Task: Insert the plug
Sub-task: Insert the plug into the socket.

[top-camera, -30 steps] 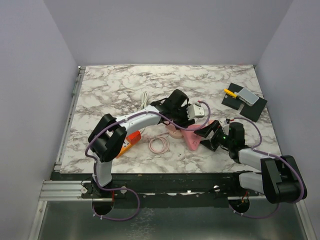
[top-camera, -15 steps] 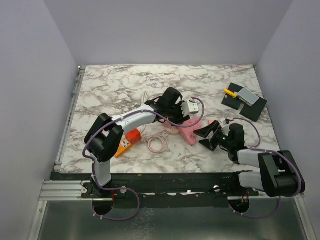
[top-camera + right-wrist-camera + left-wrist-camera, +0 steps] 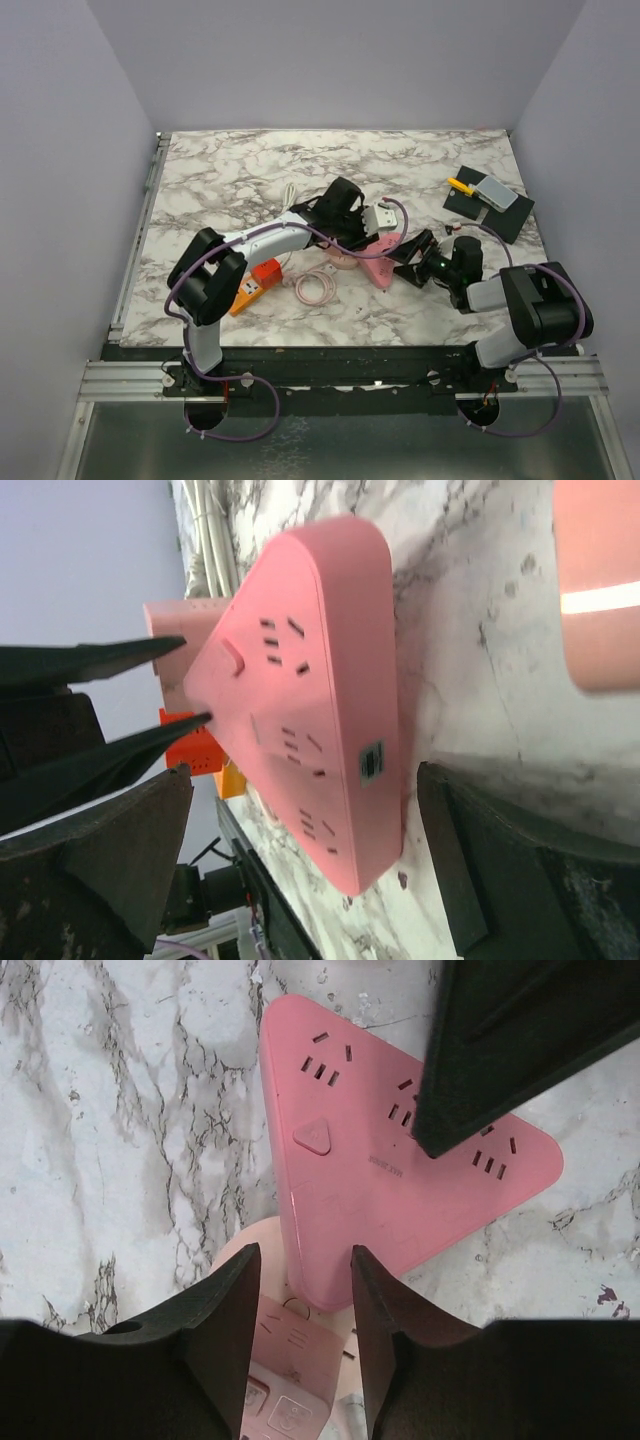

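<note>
**A:** Where is the plug?

**B:** Low on the surface. It looks to be the pale pink block just beside the near corner of the pink triangular power strip, and it is not in any socket that shows.

**A:** And the left end effector?

**B:** Right over it. Its two fingers stand partly apart, one on each side of the plug, with their tips at the strip's corner. Whether the pads press on the plug or merely flank it — I cannot tell.

**A:** The right end effector?

**B:** Released, jaws spread wide, with the strip lying between them. In the left wrist view, one of its black fingers hangs across the strip's far edge.

**A:** What lies around them?

**B:** From above, a coiled pink cable sits near the strip on its left. An orange block lies beyond that, beside the left arm, and a white cord runs back across the marble. Well apart, toward the right rear, a black pad carries a grey piece and a small yellow one.
</note>
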Available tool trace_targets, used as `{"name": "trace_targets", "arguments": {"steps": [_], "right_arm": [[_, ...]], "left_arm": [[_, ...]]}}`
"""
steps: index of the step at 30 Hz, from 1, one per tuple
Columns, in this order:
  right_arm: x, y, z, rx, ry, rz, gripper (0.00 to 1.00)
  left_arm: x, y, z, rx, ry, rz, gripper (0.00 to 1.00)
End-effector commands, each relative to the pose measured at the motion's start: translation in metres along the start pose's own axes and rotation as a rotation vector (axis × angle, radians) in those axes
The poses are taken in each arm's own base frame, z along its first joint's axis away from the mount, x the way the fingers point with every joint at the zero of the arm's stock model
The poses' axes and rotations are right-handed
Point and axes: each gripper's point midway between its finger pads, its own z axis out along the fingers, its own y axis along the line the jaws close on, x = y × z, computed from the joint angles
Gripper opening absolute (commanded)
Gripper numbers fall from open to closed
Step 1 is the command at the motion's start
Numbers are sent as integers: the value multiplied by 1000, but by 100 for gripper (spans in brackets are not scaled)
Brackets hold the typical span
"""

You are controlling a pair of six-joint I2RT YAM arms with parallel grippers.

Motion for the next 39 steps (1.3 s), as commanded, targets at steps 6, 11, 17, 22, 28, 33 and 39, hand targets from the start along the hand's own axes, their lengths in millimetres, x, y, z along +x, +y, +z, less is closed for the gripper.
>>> {"name": "trace_targets", "arguments": {"steps": [6,11,17,22,28,33,39], "right_arm": [[-16,-21,19,49,-25,-57,100],[-14,-9,25,-56,-9,-70,100],[-7,8,29,-147,13,-98,100],[1,15,28,-157,31,-114,84],[7,14,20,-164,21,-72,62],[7,21,22,-190,41,-12,33],[2,31,25,-198,53,-2,29]], "left_arm": [[31,-15,-10,44,64,-41,41],[36,-15,-14,41,69,-42,40],[36,-15,-16,40,66,-47,40],[34,-13,-16,33,63,-48,39],[23,-4,-16,4,42,-55,42],[5,6,-24,-30,9,-61,50],[-11,16,-39,-41,-28,-84,64]]}}
